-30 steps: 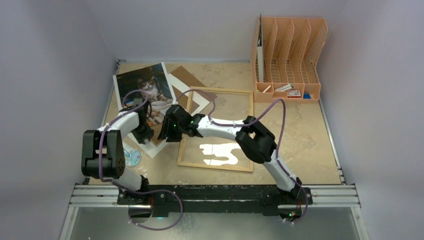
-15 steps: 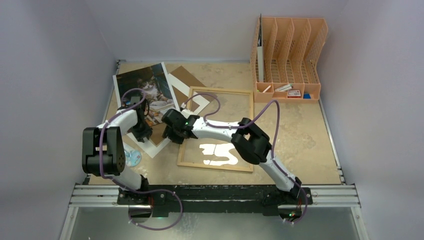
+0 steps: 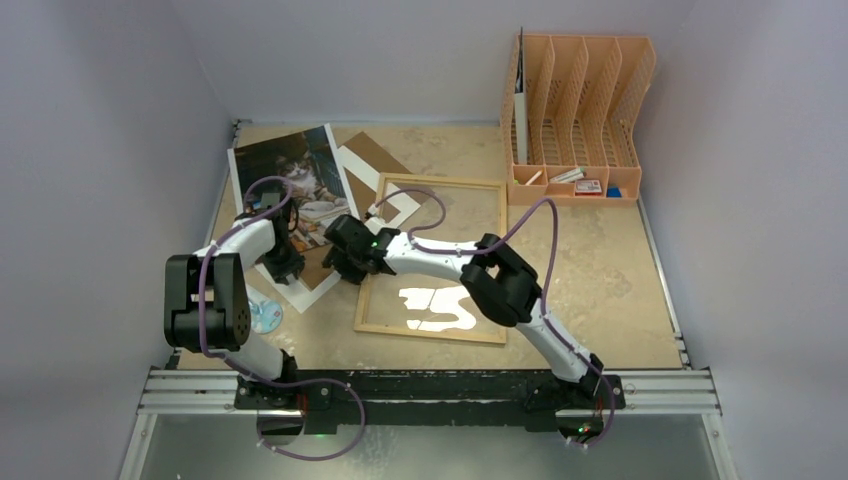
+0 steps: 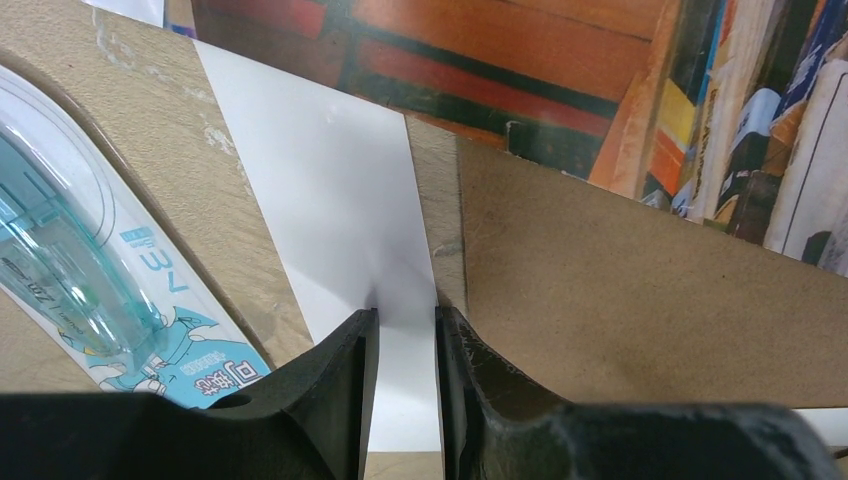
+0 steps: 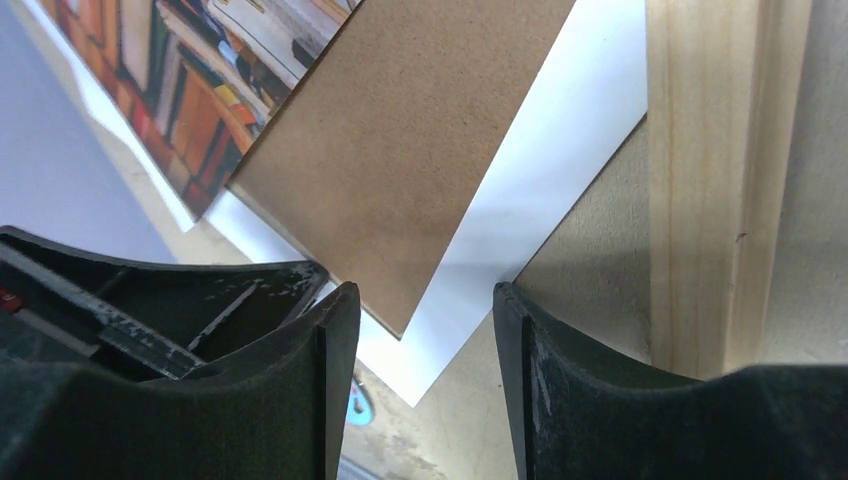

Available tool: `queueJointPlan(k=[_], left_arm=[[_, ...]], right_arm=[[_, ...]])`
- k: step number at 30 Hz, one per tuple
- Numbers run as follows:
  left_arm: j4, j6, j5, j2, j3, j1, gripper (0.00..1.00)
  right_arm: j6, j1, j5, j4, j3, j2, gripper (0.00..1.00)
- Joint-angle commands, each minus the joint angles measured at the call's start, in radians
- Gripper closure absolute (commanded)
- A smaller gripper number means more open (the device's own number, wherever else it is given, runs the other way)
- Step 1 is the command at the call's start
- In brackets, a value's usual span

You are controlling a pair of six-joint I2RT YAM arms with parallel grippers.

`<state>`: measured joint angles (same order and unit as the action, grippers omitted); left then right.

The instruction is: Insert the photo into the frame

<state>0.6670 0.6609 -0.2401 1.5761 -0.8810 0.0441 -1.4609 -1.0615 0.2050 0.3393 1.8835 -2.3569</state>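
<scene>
The cat photo [image 3: 290, 172] lies at the back left, its lower part over the brown fibreboard back [image 3: 368, 155] and white mat [image 3: 398, 207]. The light-wood frame [image 3: 432, 182] lies flat mid-table, its left side over the fibreboard and mat. My left gripper [image 3: 284, 262] stands on the mat [image 4: 330, 180], jaws a narrow gap apart, next to the fibreboard [image 4: 620, 300] and photo [image 4: 600, 80]. My right gripper [image 3: 345, 262] is open and empty above the fibreboard corner [image 5: 410, 150] and mat [image 5: 540, 190], just left of the frame's left rail [image 5: 710, 180].
A blue-green tape dispenser [image 3: 265, 315] lies by the left arm and shows in the left wrist view [image 4: 70, 270]. An orange file organiser [image 3: 575, 110] stands at the back right. The frame's pane shows glare [image 3: 440, 305]. Walls close in on the left, back and right.
My right gripper has swung down and a little right to the frame's left rail, with its arm stretched lower. The left gripper has barely shifted. The photo, mat and frame have not moved.
</scene>
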Motion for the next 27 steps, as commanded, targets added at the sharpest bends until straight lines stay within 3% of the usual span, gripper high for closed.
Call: queueJointPlan(k=[1,11,17,23,27], left_arm=[[-0.03,-0.016,0.007,0.027,0.025,0.008,0.7],[-0.027,-0.026,0.005,0.011,0.009,0.009,0.68],[-0.041,-0.023,0.035,-0.032,0.02,0.009,0.6],[-0.011,-0.017,-0.026,-0.104,0.007,0.009,0.49],[-0.023,-0.02,-0.046,-0.126,-0.007,0.009,0.5]], right_arm=[[-0.036,0.02,-0.051,-0.179,-0.195,0.037,0.45],[0.047,0.041,-0.193,-0.541,-0.362,0.106,0.48],[0.149,0.045,-0.227,-0.727,-0.428,0.156,0.48],[0.129,0.052,-0.251,-0.603,-0.378,0.143,0.47],[0.078,0.046,-0.236,-0.547,-0.371,0.143,0.47]])
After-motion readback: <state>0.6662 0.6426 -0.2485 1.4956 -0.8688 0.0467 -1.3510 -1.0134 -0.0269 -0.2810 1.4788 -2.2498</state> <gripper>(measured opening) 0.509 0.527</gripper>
